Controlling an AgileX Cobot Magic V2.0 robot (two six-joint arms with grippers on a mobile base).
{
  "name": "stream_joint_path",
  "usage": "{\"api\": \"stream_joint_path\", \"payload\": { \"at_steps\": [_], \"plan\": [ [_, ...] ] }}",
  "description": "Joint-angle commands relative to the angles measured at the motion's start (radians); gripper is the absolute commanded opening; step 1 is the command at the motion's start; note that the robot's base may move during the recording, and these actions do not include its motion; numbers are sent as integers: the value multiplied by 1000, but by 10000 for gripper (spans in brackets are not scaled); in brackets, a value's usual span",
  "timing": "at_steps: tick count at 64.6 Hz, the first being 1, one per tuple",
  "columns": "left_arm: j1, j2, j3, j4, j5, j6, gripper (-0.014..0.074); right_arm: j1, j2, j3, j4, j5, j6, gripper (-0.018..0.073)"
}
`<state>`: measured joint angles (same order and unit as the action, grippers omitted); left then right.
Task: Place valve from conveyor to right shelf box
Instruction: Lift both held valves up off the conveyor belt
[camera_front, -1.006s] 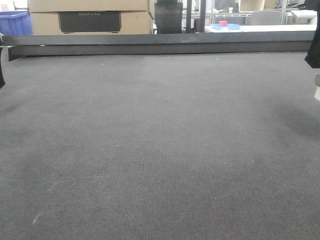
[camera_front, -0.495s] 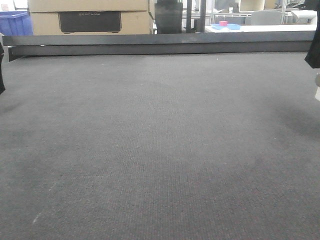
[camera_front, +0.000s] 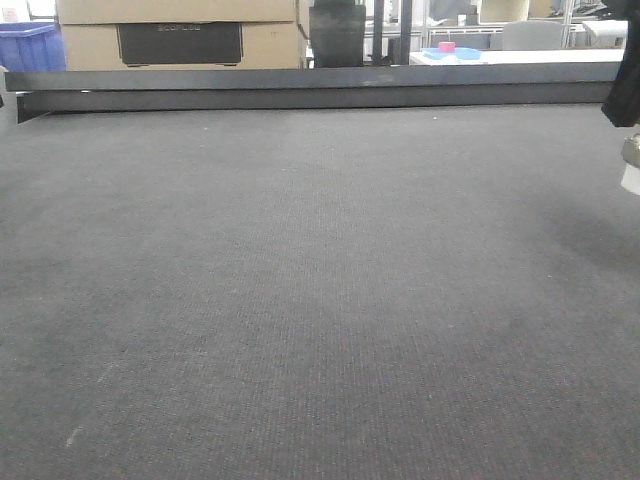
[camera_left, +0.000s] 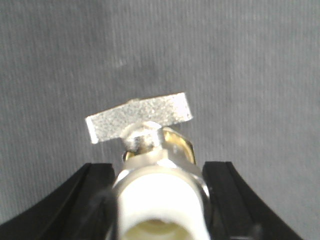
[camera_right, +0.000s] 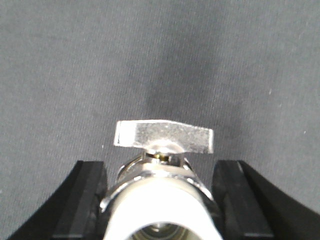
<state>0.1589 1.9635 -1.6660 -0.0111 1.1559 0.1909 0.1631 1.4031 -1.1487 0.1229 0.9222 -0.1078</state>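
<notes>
In the left wrist view a valve (camera_left: 159, 200), silver with a white cylindrical end and a flat grey handle (camera_left: 140, 118), sits between the black fingers of my left gripper (camera_left: 157, 172), which is shut on it above the dark grey conveyor (camera_left: 240, 60). The right wrist view shows a second valve (camera_right: 160, 202) with a flat silver handle (camera_right: 164, 136), and my right gripper (camera_right: 160, 170) is shut on it. In the front view only a dark part of the right gripper (camera_front: 625, 100) and a pale bit of its valve (camera_front: 632, 165) show at the right edge. The shelf box is out of view.
A long dark metal rail (camera_front: 320, 88) runs along the belt's far edge. Behind it stand cardboard boxes (camera_front: 180, 35), a blue crate (camera_front: 30, 45) at the left and a white table with a blue tray (camera_front: 450, 53) at the right.
The dark sliver of the left arm at the front view's left edge has left the frame. The right gripper with its valve has risen slightly at the right edge.
</notes>
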Motion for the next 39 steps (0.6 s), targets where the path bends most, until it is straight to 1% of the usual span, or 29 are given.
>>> {"api": "stream_joint_path", "payload": {
  "at_steps": [1, 5, 13, 19, 26, 39],
  "plan": [
    [-16, -72, -9, -13, 14, -10, -111, -1, -20, -5, 0, -62, -7, -153],
    [-32, -119, -9, -13, 26, -13, -111, -1, -23, -8, 0, -77, -7, -153],
    [-62, -218, -9, -13, 55, -55, -111, -5, -56, -8, 0, -116, -7, -153],
    [-76, -290, -5, -13, 57, -91, -111, -22, -87, -8, 0, -140, -7, -153],
    [-89, -382, 25, -13, 48, -117, -111, -68, -123, -8, 0, -144, -5, -153],
    [-96, -573, 151, -13, 9, -117, -111, -172, -185, -8, 0, -108, -5, -153]
  ]
}}
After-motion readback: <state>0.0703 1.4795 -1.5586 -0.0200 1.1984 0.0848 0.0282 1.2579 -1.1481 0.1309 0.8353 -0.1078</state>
